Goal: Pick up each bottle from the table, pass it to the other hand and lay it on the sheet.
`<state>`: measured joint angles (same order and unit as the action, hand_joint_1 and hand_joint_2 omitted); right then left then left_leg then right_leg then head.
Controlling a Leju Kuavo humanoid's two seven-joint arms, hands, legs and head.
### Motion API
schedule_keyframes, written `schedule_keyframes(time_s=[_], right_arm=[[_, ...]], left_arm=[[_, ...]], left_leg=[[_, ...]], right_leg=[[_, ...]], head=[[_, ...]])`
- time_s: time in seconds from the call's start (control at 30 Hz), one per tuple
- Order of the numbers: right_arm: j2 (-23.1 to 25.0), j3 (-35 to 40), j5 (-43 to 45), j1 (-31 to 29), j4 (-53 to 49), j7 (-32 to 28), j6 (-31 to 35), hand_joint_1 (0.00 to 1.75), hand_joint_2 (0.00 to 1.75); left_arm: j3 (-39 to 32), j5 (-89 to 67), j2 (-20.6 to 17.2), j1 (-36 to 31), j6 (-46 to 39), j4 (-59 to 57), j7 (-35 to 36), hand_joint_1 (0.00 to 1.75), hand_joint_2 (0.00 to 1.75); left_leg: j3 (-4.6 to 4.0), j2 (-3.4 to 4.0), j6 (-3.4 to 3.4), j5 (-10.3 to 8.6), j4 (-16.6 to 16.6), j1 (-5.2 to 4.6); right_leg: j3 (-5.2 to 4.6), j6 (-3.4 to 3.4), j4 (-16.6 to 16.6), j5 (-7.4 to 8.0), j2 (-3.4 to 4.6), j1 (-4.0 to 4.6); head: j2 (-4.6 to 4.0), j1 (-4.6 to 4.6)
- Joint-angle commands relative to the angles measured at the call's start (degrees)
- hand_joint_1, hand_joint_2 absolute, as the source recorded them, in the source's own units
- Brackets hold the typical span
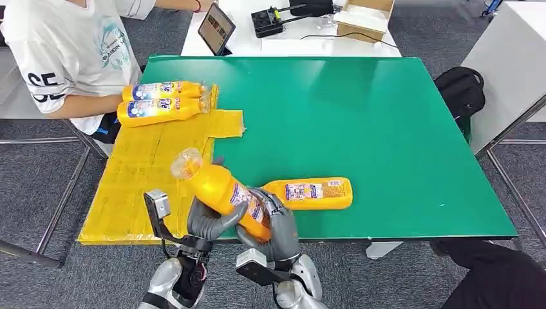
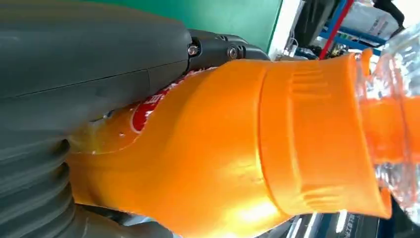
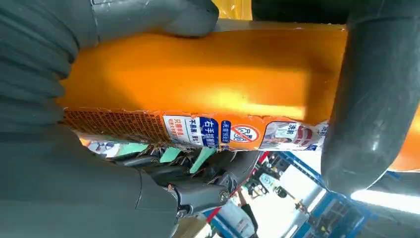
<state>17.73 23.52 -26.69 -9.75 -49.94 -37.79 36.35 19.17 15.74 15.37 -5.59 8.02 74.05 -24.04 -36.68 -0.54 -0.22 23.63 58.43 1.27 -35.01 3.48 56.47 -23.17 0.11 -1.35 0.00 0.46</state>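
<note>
An orange bottle with a clear cap is held tilted above the table's near edge, cap toward the yellow sheet. My left hand grips its upper part and my right hand grips its lower body; both hold it at once. The left wrist view shows the bottle's shoulder and cap, the right wrist view its labelled body. A second orange bottle lies flat on the green table just right of my hands. Two more bottles lie side by side on the sheet's far end.
A person in a white shirt sits at the table's far left, an arm near the two laid bottles. A tablet, a black device and a cardboard box stand on a white table behind. A black bag sits at right.
</note>
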Motion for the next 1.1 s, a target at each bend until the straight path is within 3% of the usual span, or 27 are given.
schedule_keyframes(time_s=[0.03,0.07,0.1,0.13,0.17,0.8,0.83,0.87,0.9,0.93,1.03,1.1], right_arm=[[-0.7,2.8,1.3,-0.5,6.2,0.4,-2.6,1.75,1.75],[-0.8,2.7,1.5,-0.4,6.3,0.5,-3.0,1.75,1.75],[-0.8,2.6,1.6,-0.3,6.3,0.4,-3.1,1.75,1.75],[-0.7,2.5,1.9,-0.3,6.3,0.4,-3.5,1.71,1.75],[-0.7,2.5,1.9,-0.3,6.3,0.3,-3.7,1.75,1.75],[0.0,1.9,2.7,-0.7,5.8,0.3,-4.1,1.69,1.75],[0.2,1.9,2.7,-0.9,5.7,0.2,-3.9,1.54,1.75],[0.3,1.9,2.5,-1.1,5.6,0.2,-3.4,0.03,1.75],[0.6,1.9,2.8,-1.3,5.4,0.6,-3.7,0.00,1.75],[1.1,1.2,6.1,-0.9,3.7,2.1,-8.0,0.00,0.00],[0.2,2.5,10.2,1.2,-6.4,3.8,-14.0,0.00,0.00],[-0.2,2.9,10.2,1.4,-8.0,5.2,-14.4,0.00,0.00]], left_arm=[[0.1,4.3,-0.1,-2.6,3.0,-3.6,1.5,0.00,1.75],[0.0,4.6,-0.1,-2.5,3.1,-3.2,1.4,0.00,1.75],[-0.2,5.9,0.0,-2.2,3.8,-2.6,1.2,0.23,1.75],[-0.5,7.1,0.2,-1.7,4.4,-1.8,0.9,1.48,1.75],[-0.2,7.6,0.0,-1.6,5.1,-1.4,1.1,1.75,1.75],[0.8,4.8,-0.5,-1.5,4.7,-0.4,-1.1,1.75,1.75],[0.8,4.6,-0.4,-1.6,4.5,-0.3,-1.3,1.75,1.75],[0.7,4.1,-0.4,-1.8,3.9,-0.1,-1.5,1.75,1.75],[0.6,2.7,-0.4,-2.0,2.6,0.2,-2.2,1.75,1.75],[0.2,1.1,-0.4,-1.9,0.7,1.1,-2.9,1.75,1.75],[-1.2,-3.9,-1.0,-3.1,-4.6,2.8,-4.4,1.75,1.75],[-1.5,-3.9,-1.1,-3.4,-4.6,2.9,-4.2,1.75,1.75]], left_leg=[[0.47,-0.01,0.10,0.15,-0.1,0.01],[0.34,-0.04,0.09,0.10,-0.1,0.01],[0.26,-0.04,0.07,0.08,-0.1,0.01],[0.18,-0.04,0.06,0.05,-0.1,0.00],[0.31,-0.01,0.08,0.10,-0.1,0.01],[0.17,-0.01,0.05,0.06,0.0,0.00],[0.35,0.00,0.08,0.13,-0.1,0.00],[0.19,-0.02,0.05,0.07,0.0,0.01],[0.29,0.00,0.07,0.12,0.0,0.01],[0.19,0.00,0.05,0.08,0.0,0.01],[0.10,0.04,0.05,0.07,0.0,0.00],[0.03,0.02,0.04,0.04,0.0,0.00]], right_leg=[[0.48,-0.20,-0.1,-0.14,-0.08,0.06],[0.37,-0.15,-0.1,-0.11,-0.10,0.05],[0.28,-0.13,-0.1,-0.08,-0.08,0.04],[0.20,-0.10,-0.1,-0.06,-0.08,0.03],[0.33,-0.14,-0.1,-0.10,-0.07,0.04],[0.18,-0.12,0.0,-0.07,-0.06,0.03],[0.35,-0.19,-0.1,-0.13,-0.07,0.04],[0.20,-0.13,0.0,-0.07,-0.07,0.04],[0.30,-0.17,0.0,-0.12,-0.06,0.05],[0.20,-0.14,0.0,-0.08,-0.05,0.04],[0.10,-0.13,0.0,-0.07,-0.01,0.03],[0.03,-0.11,0.0,-0.04,-0.03,0.02]], head=[[0.00,0.00],[0.00,0.00],[0.00,0.00],[0.00,0.00],[0.00,0.00],[0.00,0.00],[0.00,0.00],[0.00,0.00],[0.00,0.00],[0.00,0.00],[0.00,0.00],[0.00,0.02]])
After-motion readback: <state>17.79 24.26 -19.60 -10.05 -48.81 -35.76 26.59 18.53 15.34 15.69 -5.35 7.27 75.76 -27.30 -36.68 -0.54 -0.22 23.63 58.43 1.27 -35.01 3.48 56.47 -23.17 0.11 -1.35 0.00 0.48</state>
